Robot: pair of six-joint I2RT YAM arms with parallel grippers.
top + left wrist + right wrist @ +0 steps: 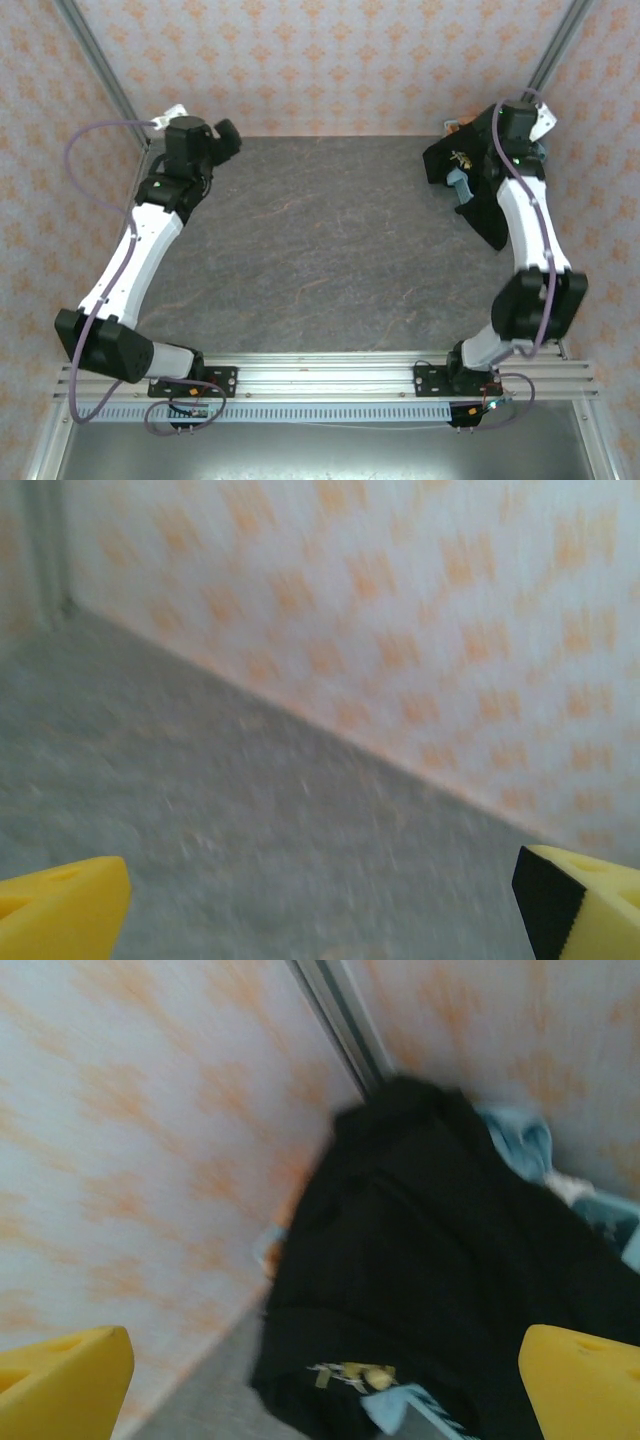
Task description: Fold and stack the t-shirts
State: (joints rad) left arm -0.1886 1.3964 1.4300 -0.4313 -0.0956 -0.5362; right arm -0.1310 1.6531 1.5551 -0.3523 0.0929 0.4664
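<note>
At 10 o'clock, left gripper (226, 135), yellow jaws spread apart and empty, hung over dark grey mottled tabletop (320, 240). At 2 o'clock, right gripper (325, 1380), jaws likewise apart, empty, faced black fabric t-shirts (430, 1260) heaped against light-blue cloth (520, 1140).

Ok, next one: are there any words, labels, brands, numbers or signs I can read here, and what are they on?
No text can be read in these pictures.
Black t-shirt: a small pale yellow mark near its lower edge, too blurred to tell whether it is lettering.
Wallpaper: a repeating orange ornament, no lettering.
</note>
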